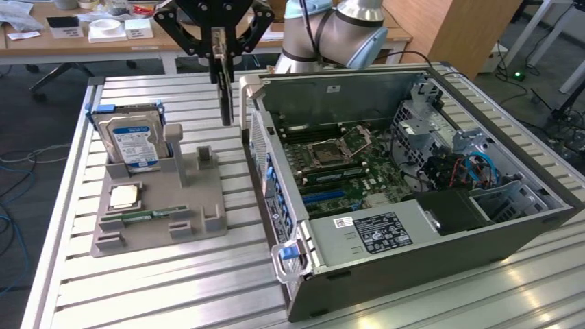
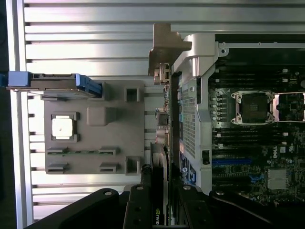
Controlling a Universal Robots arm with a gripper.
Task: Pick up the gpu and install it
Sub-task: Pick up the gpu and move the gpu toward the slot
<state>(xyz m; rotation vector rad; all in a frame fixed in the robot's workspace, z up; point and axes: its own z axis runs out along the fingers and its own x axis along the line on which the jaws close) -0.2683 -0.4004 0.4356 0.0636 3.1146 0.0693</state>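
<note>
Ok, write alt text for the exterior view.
The gripper, jaws shut on the gpu, holds it upright and edge-on above the table, between a gray tray and an open PC case. The tray carries a hard drive and a CPU.

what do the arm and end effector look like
The arm has rounded silver-grey segments with light blue joint caps. The end effector is black: an open frame of angular linkage bars with visible pivot bolts, narrowing to two fingers.
</note>
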